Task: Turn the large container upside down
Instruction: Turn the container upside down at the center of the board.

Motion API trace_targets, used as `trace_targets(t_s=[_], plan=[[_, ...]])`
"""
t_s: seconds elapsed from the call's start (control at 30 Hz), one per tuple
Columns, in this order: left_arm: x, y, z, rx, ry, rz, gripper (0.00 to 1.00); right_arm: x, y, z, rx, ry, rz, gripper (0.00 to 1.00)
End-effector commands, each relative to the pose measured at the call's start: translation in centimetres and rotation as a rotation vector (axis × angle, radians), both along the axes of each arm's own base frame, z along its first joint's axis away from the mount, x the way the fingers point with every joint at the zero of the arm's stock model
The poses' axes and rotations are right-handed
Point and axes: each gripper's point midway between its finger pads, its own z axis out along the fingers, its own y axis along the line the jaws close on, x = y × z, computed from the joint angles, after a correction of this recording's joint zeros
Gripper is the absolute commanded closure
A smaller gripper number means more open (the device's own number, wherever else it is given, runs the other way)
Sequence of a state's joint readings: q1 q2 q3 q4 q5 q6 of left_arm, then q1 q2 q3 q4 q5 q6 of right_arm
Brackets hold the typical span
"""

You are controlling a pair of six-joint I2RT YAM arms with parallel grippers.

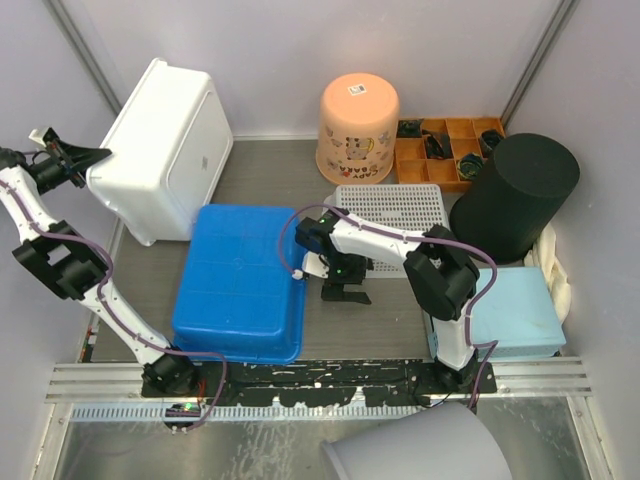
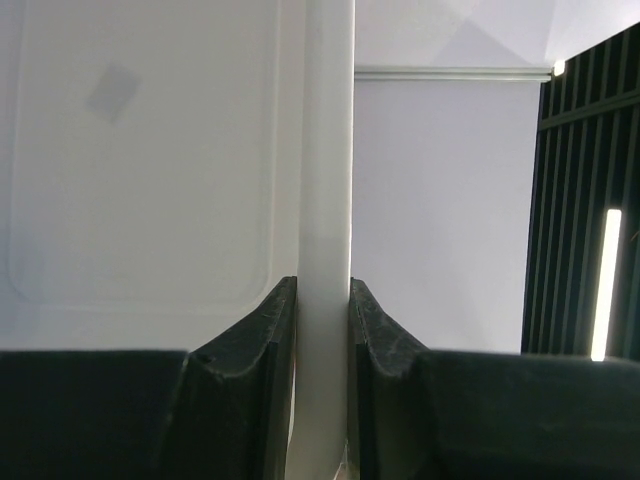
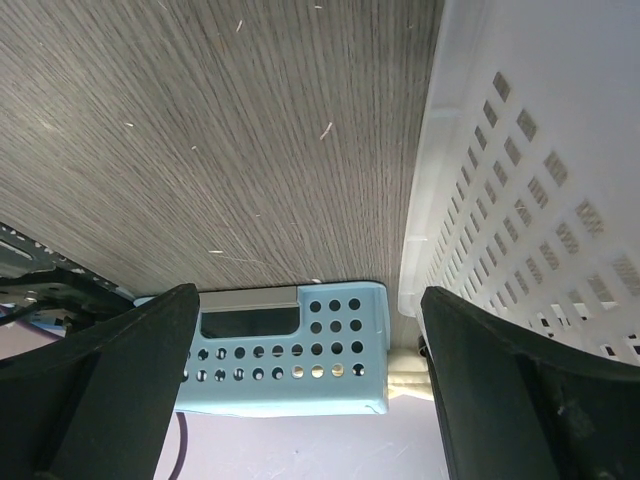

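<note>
The large white container [image 1: 165,150] stands tipped on its side at the back left, its bottom facing the right. My left gripper [image 1: 95,160] is shut on its rim at the left edge. In the left wrist view the white rim [image 2: 325,200] runs straight up between the two black fingers, which press on it from both sides at my left gripper [image 2: 322,330]. My right gripper [image 1: 345,290] is open and empty, low over the table between the blue bin and the white perforated basket. In the right wrist view my right gripper [image 3: 308,300] has wide-spread jaws.
An upturned blue bin [image 1: 240,280] lies front of the white container. A white perforated basket [image 1: 392,208], a peach bucket [image 1: 358,125], an orange organizer tray [image 1: 440,150], a black bucket [image 1: 515,195] and a light blue basket [image 1: 515,315] fill the right side. A grey bucket [image 1: 410,450] sits below the table edge.
</note>
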State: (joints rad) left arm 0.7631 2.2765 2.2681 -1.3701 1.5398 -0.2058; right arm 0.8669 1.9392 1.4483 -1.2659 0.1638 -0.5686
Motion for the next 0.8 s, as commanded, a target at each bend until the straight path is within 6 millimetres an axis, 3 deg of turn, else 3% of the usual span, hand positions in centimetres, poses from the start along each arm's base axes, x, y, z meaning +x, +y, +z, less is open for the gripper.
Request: trace_targets(t_s=[0.0,0.1,0.17,0.23,0.27,0.3,0.4,0.5,0.77], plan=[[-17.4,18.1,-31.2,0.065,0.742,0.381,1.0,0.1,0.6,0.4,0.008,-0.005,0.012,0.0],[-18.5,17.0,-33.1,0.069,0.782,0.35,1.0,-0.1,0.6,0.3,0.004,0.0,0.015,0.0],[-18.9,16.2,-33.8,0.058,0.792,0.323,0.9,0.0,0.6,0.2,-0.001,0.001,0.017,0.0],[-19.2,15.5,-33.8,0.053,0.79,0.298,0.58,-0.1,0.5,0.1,-0.008,0.002,0.019,0.0],[-19.3,15.3,-33.5,0.063,0.781,0.288,0.06,0.0,0.5,0.0,-0.013,0.002,0.021,0.0],[-19.4,15.2,-33.0,0.082,0.766,0.278,0.01,0.0,0.5,0.0,-0.014,0.001,0.021,0.0],[-19.7,15.9,-30.6,0.183,0.736,0.28,0.02,-0.1,0.5,-0.1,-0.018,0.003,0.021,0.0],[-20.4,17.8,-28.2,0.378,0.741,0.31,0.02,-0.1,0.5,0.0,-0.016,0.002,0.023,0.0],[-22.7,27.1,-22.9,0.988,0.837,0.325,0.02,-0.2,0.4,-0.1,-0.019,0.0,0.027,0.0]])
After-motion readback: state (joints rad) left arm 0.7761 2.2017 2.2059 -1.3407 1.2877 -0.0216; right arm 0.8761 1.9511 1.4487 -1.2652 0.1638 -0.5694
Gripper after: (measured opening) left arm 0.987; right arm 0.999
